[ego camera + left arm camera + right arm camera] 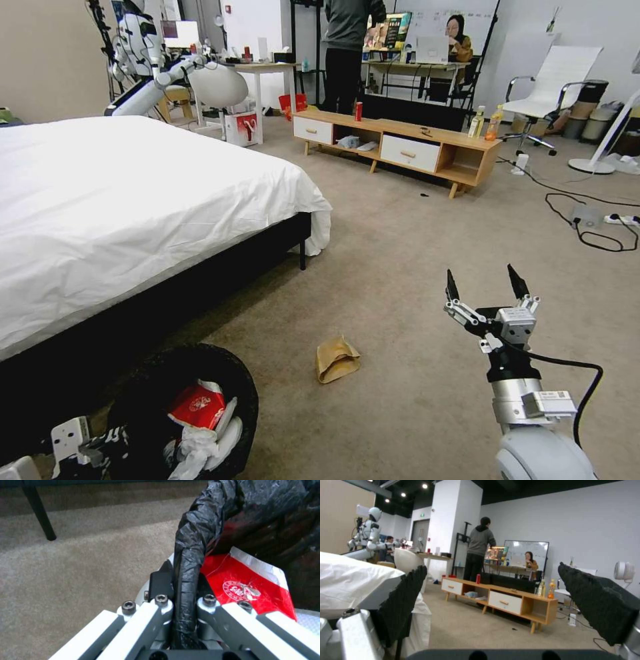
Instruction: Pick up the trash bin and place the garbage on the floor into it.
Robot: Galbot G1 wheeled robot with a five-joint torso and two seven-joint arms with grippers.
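The trash bin (140, 393), lined with a crinkled black bag, hangs low at my left beside the bed. My left gripper (182, 580) is shut on its bagged rim (190, 555). Inside lie a flat red snack packet (198, 407) (246, 585) and crumpled white tissues (200, 447). A crumpled brown paper bag (336, 359) lies on the carpet between the bin and my right arm. My right gripper (485, 283) is held up above the floor to the right of that bag, open, with nothing between its black fingers (405, 600).
A white bed (133, 200) on a dark frame fills the left side. A low wooden cabinet (400, 147) stands ahead with an upright red can and drink bottles on it. Cables (587, 227) trail over the carpet at the right. Another robot (143, 60) stands behind the bed.
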